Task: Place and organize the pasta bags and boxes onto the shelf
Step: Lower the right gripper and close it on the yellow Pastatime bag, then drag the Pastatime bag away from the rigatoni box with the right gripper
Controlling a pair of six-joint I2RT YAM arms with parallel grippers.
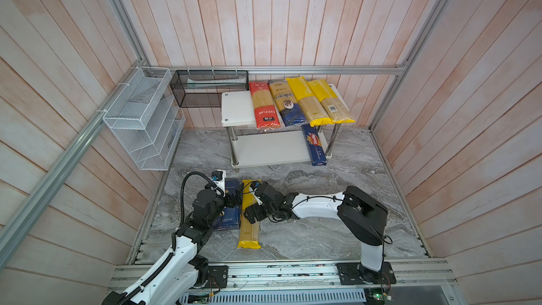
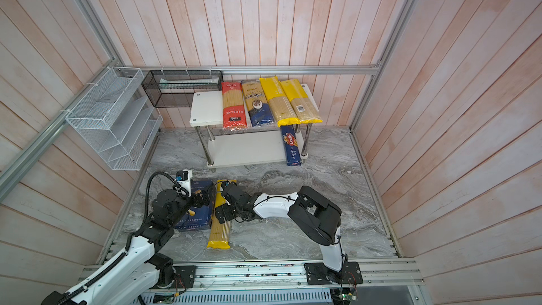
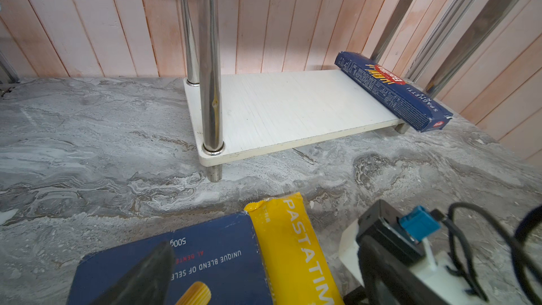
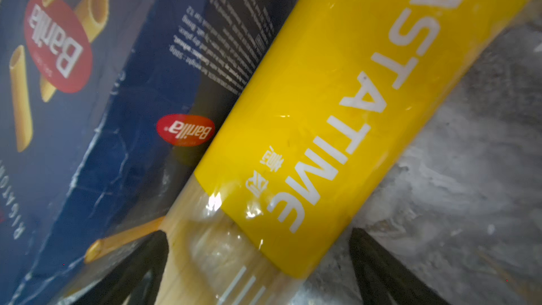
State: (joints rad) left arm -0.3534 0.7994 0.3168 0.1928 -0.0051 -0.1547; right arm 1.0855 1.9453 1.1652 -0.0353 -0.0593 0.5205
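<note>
**Marble top holds 2 packs; right jaws astride the PASTATIME bag**

Grey marble tabletop carries just 2 of your packs; the other 5 sit on the shelf. On its top board 4 spaghetti bags lie lengthwise toward the wall and crowded to the right: the red-ended bag, the beige-and-navy bag and 2 yellow-ended bags. That leaves the board's left part bare. The Barilla spaghetti box lies at the right end of the lower board, its near end overhanging the front edge.

Your right gripper is low over the PASTATIME bag, which lies flat on the marble with its long side touching the Barilla rigatoni box. The jaws stand spread wide, with 1 of the fingers on each side of the bag and not closed on it. Straddling the narrow width suits a long, floppy pack, I judge. The inner finger must fit into the seam beside the box, so watch for a snag.

Your left gripper hovers over the rigatoni box. Only 1 finger shows in the left wrist view, but those jaws are spread wide.
</note>
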